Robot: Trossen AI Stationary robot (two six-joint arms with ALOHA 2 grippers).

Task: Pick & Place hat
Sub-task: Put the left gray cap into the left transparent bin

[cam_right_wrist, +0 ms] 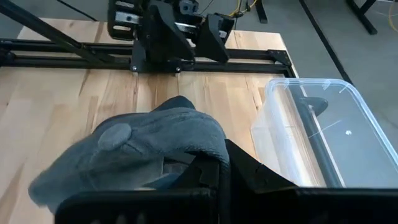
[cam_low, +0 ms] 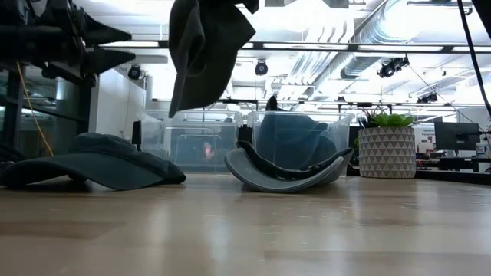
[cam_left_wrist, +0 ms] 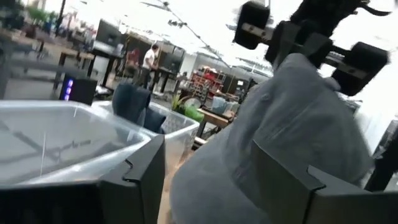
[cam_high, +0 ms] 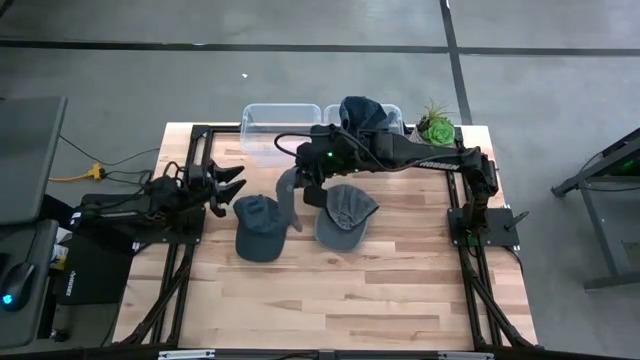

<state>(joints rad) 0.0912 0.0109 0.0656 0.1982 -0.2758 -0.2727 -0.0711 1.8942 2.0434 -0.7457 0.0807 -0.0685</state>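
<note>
No text, label, brand, number or sign can be read in any of the views. The right arm [cam_high: 420, 155] carries a faint pale marking along its side in the high view, but it is too small to make out. Far screens and fittings in the room behind the tabletop [cam_low: 245, 230] show no legible writing.
</note>
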